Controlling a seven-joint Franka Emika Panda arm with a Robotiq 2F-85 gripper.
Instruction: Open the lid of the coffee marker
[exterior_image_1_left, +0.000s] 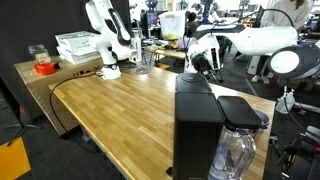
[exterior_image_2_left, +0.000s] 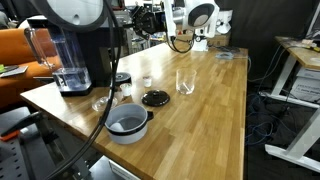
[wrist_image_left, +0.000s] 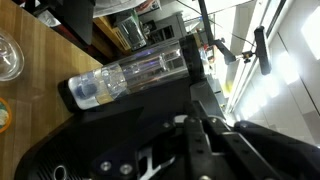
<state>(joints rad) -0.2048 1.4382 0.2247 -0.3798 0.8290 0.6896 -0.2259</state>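
Gripper (exterior_image_1_left: 208, 65) clenched on nothing, poised just above the lid (exterior_image_1_left: 195, 84), which lies shut atop the coffee marker (exterior_image_1_left: 197, 135) at the table's (exterior_image_2_left: 210, 130) edge. The clear tank (exterior_image_1_left: 235, 155) flanks its right. Nearby, the grey bowl (exterior_image_2_left: 127, 125) and the glass (exterior_image_2_left: 185, 82) look empty.

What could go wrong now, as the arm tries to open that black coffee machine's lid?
The shut hand is near the tall matte-black coffee machine, which stands by the edge of the wooden table; a clumsy push might slide or tip it.
The clear plastic water tank beside the machine stands close to the hand in the wrist view and could get knocked loose.
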